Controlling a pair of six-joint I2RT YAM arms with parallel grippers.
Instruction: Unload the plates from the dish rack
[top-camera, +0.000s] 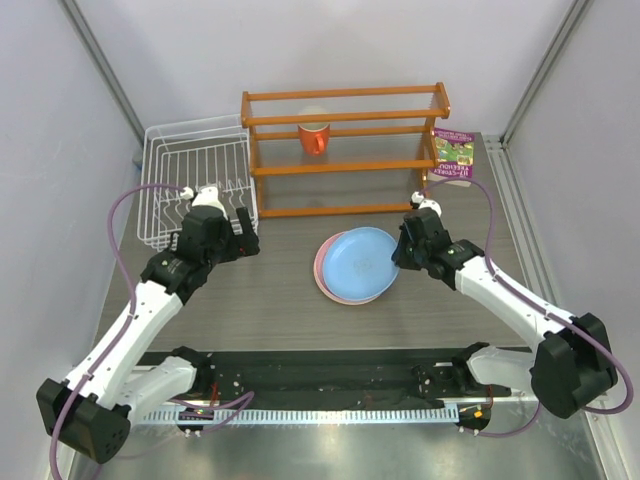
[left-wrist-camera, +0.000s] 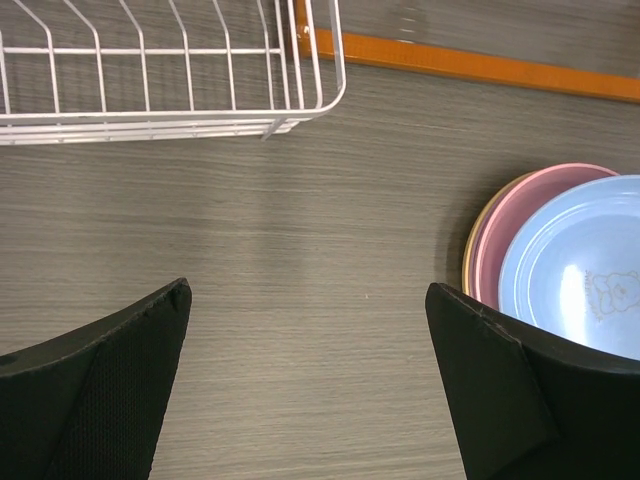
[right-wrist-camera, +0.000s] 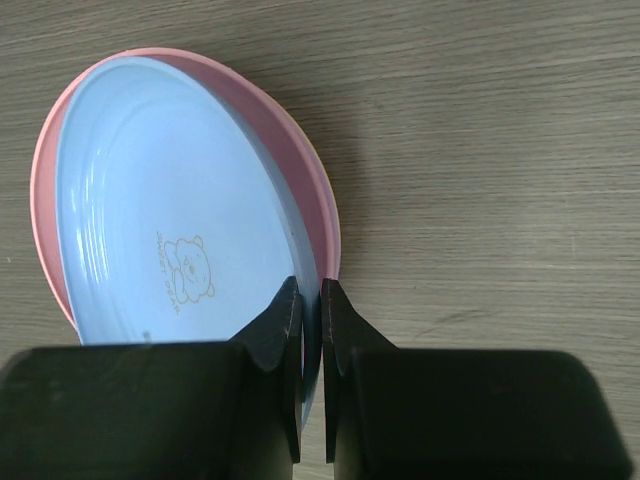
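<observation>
The white wire dish rack (top-camera: 190, 180) stands at the back left, and no plate shows in it. Its near corner (left-wrist-camera: 200, 115) fills the top of the left wrist view. My left gripper (top-camera: 243, 232) hovers just right of the rack, open wide over bare table (left-wrist-camera: 305, 340). A stack of plates lies mid-table: the light blue plate (top-camera: 362, 262) tilted on top, a pink plate (top-camera: 322, 270) under it, and a yellow rim (left-wrist-camera: 467, 265) below. My right gripper (right-wrist-camera: 311, 300) is shut on the right rim of the light blue plate (right-wrist-camera: 150, 200), above the pink plate (right-wrist-camera: 290, 160).
An orange wooden shelf frame (top-camera: 345, 150) stands behind the plates with an orange mug (top-camera: 314, 137) on it. Its base rail (left-wrist-camera: 480, 68) shows in the left wrist view. A purple-pink printed packet (top-camera: 453, 155) lies at the back right.
</observation>
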